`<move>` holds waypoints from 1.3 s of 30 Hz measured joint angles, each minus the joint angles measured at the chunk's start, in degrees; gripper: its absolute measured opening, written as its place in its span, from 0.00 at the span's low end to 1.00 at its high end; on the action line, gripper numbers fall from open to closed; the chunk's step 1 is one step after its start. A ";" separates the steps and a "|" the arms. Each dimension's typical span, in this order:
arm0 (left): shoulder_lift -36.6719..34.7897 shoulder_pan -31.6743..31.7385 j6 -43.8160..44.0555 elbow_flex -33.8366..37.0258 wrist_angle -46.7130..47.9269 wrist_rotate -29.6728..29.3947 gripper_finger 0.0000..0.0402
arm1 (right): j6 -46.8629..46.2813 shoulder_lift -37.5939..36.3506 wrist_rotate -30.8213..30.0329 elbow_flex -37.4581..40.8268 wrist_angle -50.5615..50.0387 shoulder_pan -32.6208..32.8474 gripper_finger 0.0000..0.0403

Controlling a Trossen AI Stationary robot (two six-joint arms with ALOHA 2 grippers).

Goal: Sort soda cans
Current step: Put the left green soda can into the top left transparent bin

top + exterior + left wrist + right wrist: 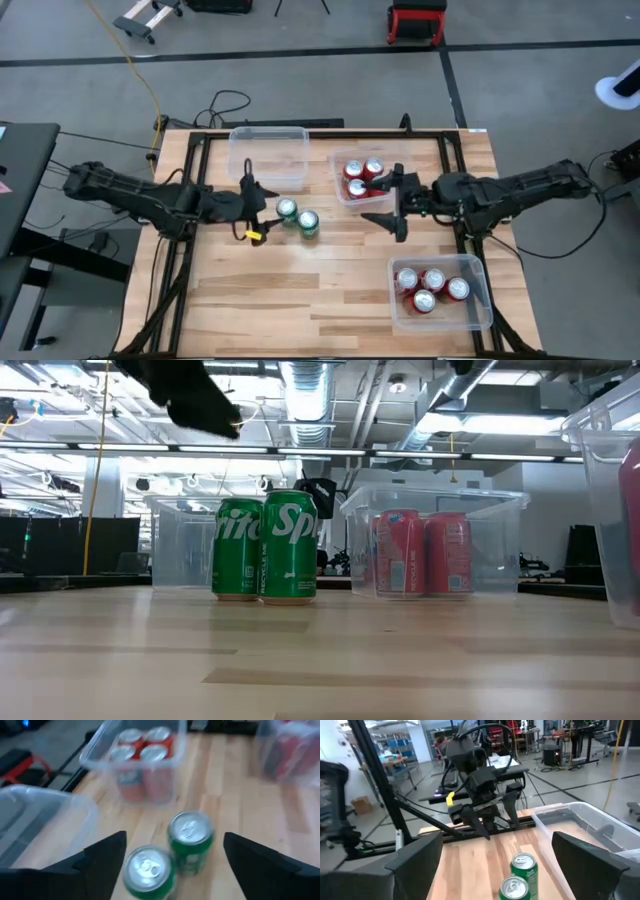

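Note:
Two green soda cans stand upright on the table, close together, in the high view (287,209) (308,222) and the low view (238,548) (290,547). My left gripper (255,210) is open just left of them, above the table; in its wrist view (175,845) the cans (149,870) (190,837) lie between and ahead of its fingers, untouched. My right gripper (393,203) is open to the cans' right, beside a bin of red cans (360,178). Its wrist view (497,840) shows the green cans (524,865) and the left gripper (490,815) beyond.
An empty clear bin (268,155) sits at the far edge behind the green cans. A second clear bin with several red cans (438,290) sits at the near right corner. Bare wood lies near and left of the green cans.

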State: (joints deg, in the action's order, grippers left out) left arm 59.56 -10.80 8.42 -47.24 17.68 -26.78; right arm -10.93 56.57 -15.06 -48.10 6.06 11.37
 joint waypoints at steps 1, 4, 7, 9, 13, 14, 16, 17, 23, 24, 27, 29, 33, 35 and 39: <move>0.54 1.03 -0.08 0.00 0.59 0.61 0.84 | 0.35 0.77 -0.14 0.00 0.56 -0.02 0.98; 2.68 3.35 -0.83 0.02 2.70 2.79 0.90 | 0.97 2.90 -0.14 0.00 2.28 -0.52 0.98; 4.88 5.38 -1.53 0.02 3.26 5.14 0.94 | 1.13 3.60 -0.09 0.00 3.51 -2.03 0.98; 6.25 6.60 -1.72 0.26 3.42 6.07 0.95 | 1.12 3.53 -0.12 0.00 3.49 -3.22 0.98; 7.92 9.17 -1.83 0.74 2.91 10.36 0.95 | 0.91 3.59 -0.13 0.00 2.35 -5.07 0.98; 8.19 9.70 -2.10 0.74 2.87 11.52 0.95 | 0.91 3.59 -0.12 0.00 2.14 -5.32 0.98; 8.89 10.48 -3.00 0.74 2.56 12.38 0.95 | 0.91 3.59 -0.12 0.00 1.76 -5.77 0.98; 9.09 10.88 -3.35 0.74 2.18 12.82 0.95 | 0.91 3.59 -0.10 0.00 1.63 -5.99 0.98; 10.94 13.64 -5.59 0.72 3.19 13.21 0.95 | 0.92 3.59 -0.09 0.00 1.39 -6.72 0.98; 11.61 14.13 -5.88 0.72 2.91 13.40 0.95 | 0.93 3.59 -0.09 0.00 1.26 -6.73 0.98; 13.46 15.34 -6.22 0.70 2.46 15.51 0.95 | 0.93 3.59 -0.07 0.00 1.04 -7.03 0.98; 14.92 15.75 -6.69 0.70 1.00 16.72 0.95 | 0.94 3.59 -0.07 0.00 0.75 -7.03 0.98; 17.65 15.99 -7.97 0.70 0.21 17.68 0.95 | 0.93 3.59 -0.07 0.00 0.45 -7.12 0.98; 19.07 16.01 -8.19 0.70 0.76 17.74 0.95 | 0.93 3.59 -0.07 0.00 0.35 -7.14 0.98; 20.90 16.08 -8.19 0.70 0.53 19.05 0.93 | 0.93 3.59 -0.06 0.00 0.27 -7.43 0.98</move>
State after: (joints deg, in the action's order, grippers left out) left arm 80.47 5.28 0.23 -46.54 18.21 -7.73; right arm -10.00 60.16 -15.12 -48.10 6.33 3.94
